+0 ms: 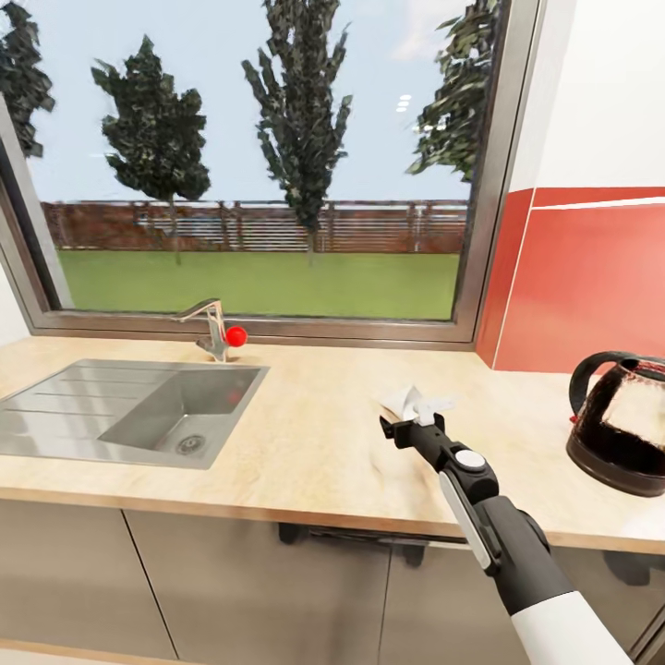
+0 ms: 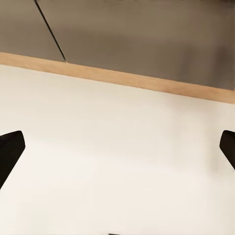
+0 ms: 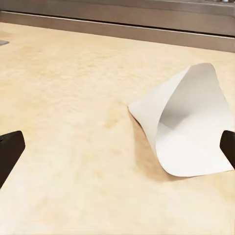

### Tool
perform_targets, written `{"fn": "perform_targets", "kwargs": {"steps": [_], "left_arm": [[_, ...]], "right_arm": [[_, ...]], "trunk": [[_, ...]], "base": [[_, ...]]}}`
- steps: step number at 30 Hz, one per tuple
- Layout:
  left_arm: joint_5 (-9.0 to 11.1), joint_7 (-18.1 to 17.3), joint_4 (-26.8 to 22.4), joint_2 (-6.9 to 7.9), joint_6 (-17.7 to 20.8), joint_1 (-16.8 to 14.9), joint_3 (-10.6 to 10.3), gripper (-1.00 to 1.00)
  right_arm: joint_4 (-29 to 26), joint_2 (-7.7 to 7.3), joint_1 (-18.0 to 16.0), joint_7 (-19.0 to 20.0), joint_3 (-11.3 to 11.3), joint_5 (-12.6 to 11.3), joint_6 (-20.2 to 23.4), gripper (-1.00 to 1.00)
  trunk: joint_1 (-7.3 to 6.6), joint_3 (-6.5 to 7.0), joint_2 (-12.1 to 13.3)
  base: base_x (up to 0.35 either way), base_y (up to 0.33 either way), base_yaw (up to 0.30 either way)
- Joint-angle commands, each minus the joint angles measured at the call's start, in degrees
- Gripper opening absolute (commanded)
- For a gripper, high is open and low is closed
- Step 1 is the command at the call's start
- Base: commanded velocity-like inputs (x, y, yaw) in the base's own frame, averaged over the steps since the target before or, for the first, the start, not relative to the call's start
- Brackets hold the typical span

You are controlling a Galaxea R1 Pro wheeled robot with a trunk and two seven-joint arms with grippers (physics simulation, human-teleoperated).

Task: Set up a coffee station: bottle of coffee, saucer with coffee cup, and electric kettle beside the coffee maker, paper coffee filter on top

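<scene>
The white paper coffee filter [image 1: 418,401] lies on its side on the tan kitchen countertop [image 1: 314,443], its open mouth facing the gripper in the right wrist view [image 3: 188,129]. My right gripper [image 1: 412,426] hovers just in front of it, open, its fingertips [image 3: 10,152] spread wide with nothing between them. Close to one fingertip lies the filter, apart from it. The electric kettle [image 1: 621,420] stands upright at the counter's far right. My left gripper [image 2: 119,152] is open over pale floor, below the cabinet fronts. The coffee maker, bottle of coffee, saucer, coffee cup and kitchen shelf are out of view.
A steel sink [image 1: 55,406] with a faucet [image 1: 214,331] is set into the counter's left part. A large window [image 1: 268,166] runs behind the counter, and a red wall panel [image 1: 582,286] rises behind the kettle. Grey cabinet fronts [image 1: 212,591] sit under the counter.
</scene>
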Motion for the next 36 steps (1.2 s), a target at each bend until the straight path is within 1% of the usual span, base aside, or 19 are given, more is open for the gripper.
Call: {"fn": "perform_targets", "kwargs": {"steps": [1, 10, 20, 23, 25, 28, 31, 36], "left_arm": [[-0.04, -0.01, -0.07, -0.01, -0.09, 0.01, 0.07, 1.00], [-0.06, 0.00, -0.07, -0.01, -0.09, 0.01, 0.07, 1.00], [-0.05, 0.01, -0.07, -0.01, -0.09, 0.01, 0.07, 1.00], [-0.05, 0.00, -0.07, -0.01, -0.09, 0.01, 0.07, 1.00], [-0.05, 0.01, -0.07, -0.01, -0.09, 0.01, 0.07, 1.00], [-0.04, 0.00, -0.07, -0.01, -0.09, 0.01, 0.07, 1.00], [-0.05, -0.01, -0.07, -0.01, -0.09, 0.01, 0.07, 1.00], [-0.06, 0.01, -0.07, -0.01, -0.09, 0.01, 0.07, 1.00]], "right_arm": [[-0.06, -0.05, -0.04, -0.12, 0.09, -0.57, 0.26, 1.00], [-0.03, -0.05, -0.04, -0.12, 0.17, -0.58, 0.24, 1.00], [-0.01, -0.05, -0.04, -0.12, 0.17, -0.63, 0.19, 1.00], [0.04, -0.05, -0.04, -0.12, 0.20, -0.63, -0.61, 1.00], [0.24, -0.05, -0.04, -0.12, 0.36, -0.60, -2.13, 1.00], [1.91, 0.00, -0.07, -0.12, 0.88, -0.60, -3.61, 1.00], [2.78, 0.31, -0.09, -0.12, 1.22, -0.58, -4.09, 1.00], [2.99, 0.38, -0.08, -0.12, 1.29, -0.63, -4.21, 1.00]], "trunk": [[0.01, -0.05, -0.03], [0.01, -0.05, -0.03], [0.01, -0.05, -0.03], [0.01, -0.05, -0.03], [0.01, -0.05, -0.03], [0.01, -0.05, -0.03], [0.01, -0.05, -0.03], [0.01, -0.05, -0.03]], "base": [[0.058, 0.000, 0.000], [0.022, -0.004, 0.000], [0.077, -0.058, 0.000], [0.013, -0.010, 0.000], [0.007, -0.005, 0.000], [0.002, -0.002, 0.000], [0.000, 0.000, 0.000], [0.009, 0.000, 0.000]]}}
